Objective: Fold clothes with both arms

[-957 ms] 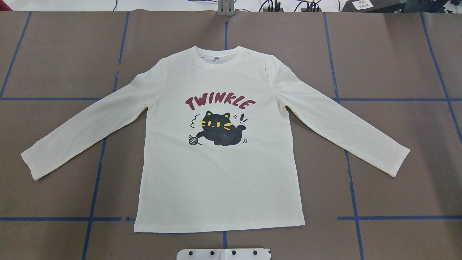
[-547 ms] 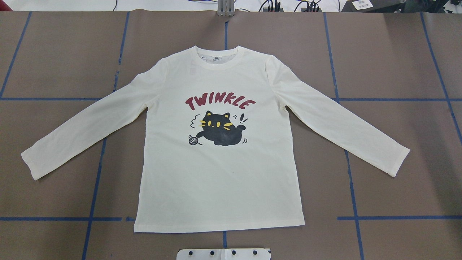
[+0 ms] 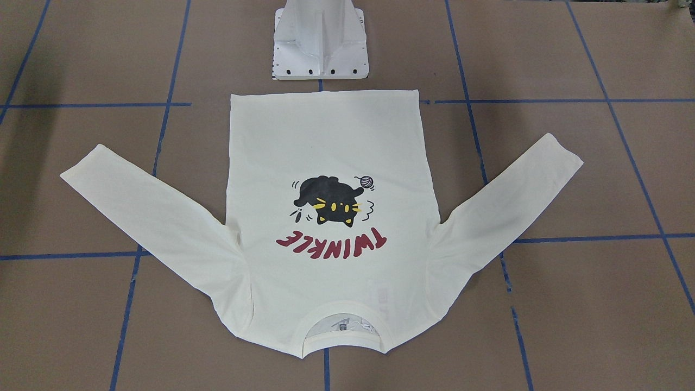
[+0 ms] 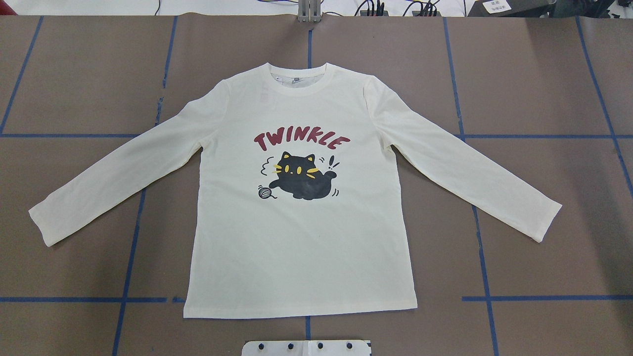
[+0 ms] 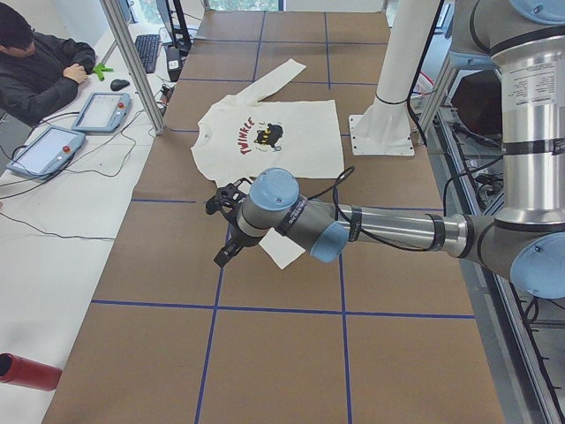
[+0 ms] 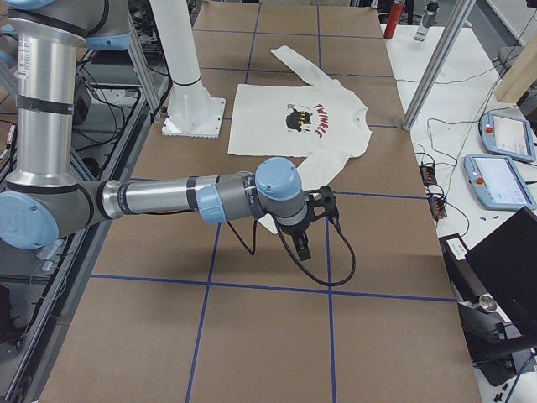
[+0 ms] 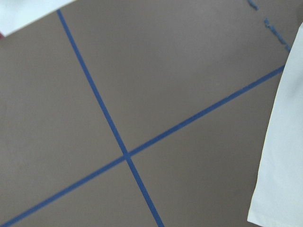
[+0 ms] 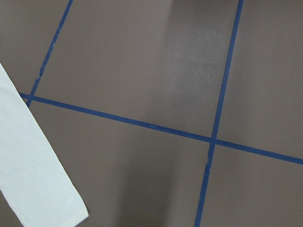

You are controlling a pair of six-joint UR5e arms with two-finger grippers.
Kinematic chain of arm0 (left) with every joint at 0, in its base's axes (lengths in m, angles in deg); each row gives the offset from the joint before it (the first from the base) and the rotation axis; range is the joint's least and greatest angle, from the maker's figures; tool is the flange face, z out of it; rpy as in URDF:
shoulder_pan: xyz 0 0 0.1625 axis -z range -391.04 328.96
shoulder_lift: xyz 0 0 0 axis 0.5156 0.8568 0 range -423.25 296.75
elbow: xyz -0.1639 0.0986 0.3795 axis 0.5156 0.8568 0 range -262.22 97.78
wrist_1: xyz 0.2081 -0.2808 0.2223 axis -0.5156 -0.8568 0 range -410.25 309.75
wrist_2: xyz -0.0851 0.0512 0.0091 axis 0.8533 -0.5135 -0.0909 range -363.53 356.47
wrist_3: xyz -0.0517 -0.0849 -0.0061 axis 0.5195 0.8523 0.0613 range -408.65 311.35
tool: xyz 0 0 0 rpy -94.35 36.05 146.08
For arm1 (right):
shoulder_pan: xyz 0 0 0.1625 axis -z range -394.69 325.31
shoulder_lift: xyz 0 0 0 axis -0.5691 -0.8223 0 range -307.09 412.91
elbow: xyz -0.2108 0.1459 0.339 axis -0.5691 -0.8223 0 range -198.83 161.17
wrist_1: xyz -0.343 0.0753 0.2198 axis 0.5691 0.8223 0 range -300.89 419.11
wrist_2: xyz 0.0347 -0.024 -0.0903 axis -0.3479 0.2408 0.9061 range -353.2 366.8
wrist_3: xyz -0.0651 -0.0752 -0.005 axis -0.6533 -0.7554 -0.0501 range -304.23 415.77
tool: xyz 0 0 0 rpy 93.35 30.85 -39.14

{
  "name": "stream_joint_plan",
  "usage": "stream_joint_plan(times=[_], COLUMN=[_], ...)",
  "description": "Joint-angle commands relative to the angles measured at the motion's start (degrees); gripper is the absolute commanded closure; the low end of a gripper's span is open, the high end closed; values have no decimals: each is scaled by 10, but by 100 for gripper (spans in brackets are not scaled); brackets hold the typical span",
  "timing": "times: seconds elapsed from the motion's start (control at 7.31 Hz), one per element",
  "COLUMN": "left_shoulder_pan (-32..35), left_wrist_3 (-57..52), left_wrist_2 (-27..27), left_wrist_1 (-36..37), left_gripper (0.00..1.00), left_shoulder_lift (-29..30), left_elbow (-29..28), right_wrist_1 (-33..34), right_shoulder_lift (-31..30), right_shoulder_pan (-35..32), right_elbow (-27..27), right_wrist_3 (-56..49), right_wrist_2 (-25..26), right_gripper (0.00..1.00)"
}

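Observation:
A cream long-sleeved T-shirt (image 4: 296,247) lies flat and face up on the brown table, collar away from the robot, sleeves spread; the cat print and red "TWINKLE" show (image 3: 331,239). My left gripper (image 5: 222,252) appears only in the exterior left view, held above the table just beyond the left sleeve cuff (image 7: 279,165). My right gripper (image 6: 302,250) appears only in the exterior right view, above the table just beyond the right sleeve cuff (image 8: 33,179). I cannot tell whether either is open or shut. Neither touches the shirt.
The white pedestal base (image 3: 320,43) stands right behind the shirt's hem. Blue tape lines (image 4: 128,247) grid the table. An operator (image 5: 35,62) sits at a side desk with teach pendants (image 5: 101,110). An aluminium post (image 5: 132,62) stands at the table's far edge.

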Motion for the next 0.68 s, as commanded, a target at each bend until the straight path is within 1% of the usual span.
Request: stream_joint_plan(times=[0.0, 0.14, 0.27, 0.41, 0.55], left_shoulder_pan=[0, 0, 0, 0, 0], left_wrist_3=[-2, -2, -2, -3, -3], left_wrist_2=[1, 1, 1, 1, 1], left_wrist_1=[-5, -5, -5, -12, -17], left_gripper=[0, 0, 0, 0, 0], left_shoulder_lift=[-2, -3, -3, -5, -8], left_elbow=[4, 5, 4, 4, 5], right_wrist_1=[-168, -280, -331, -350, -390], right_shoulder_lift=[-35, -60, -74, -90, -102], right_shoulder_pan=[77, 148, 207, 257, 320], right_elbow=[2, 1, 1, 2, 2], right_wrist_3=[234, 368, 449, 493, 561], right_wrist_2=[37, 101, 150, 196, 254], right_gripper=[0, 0, 1, 9, 19])
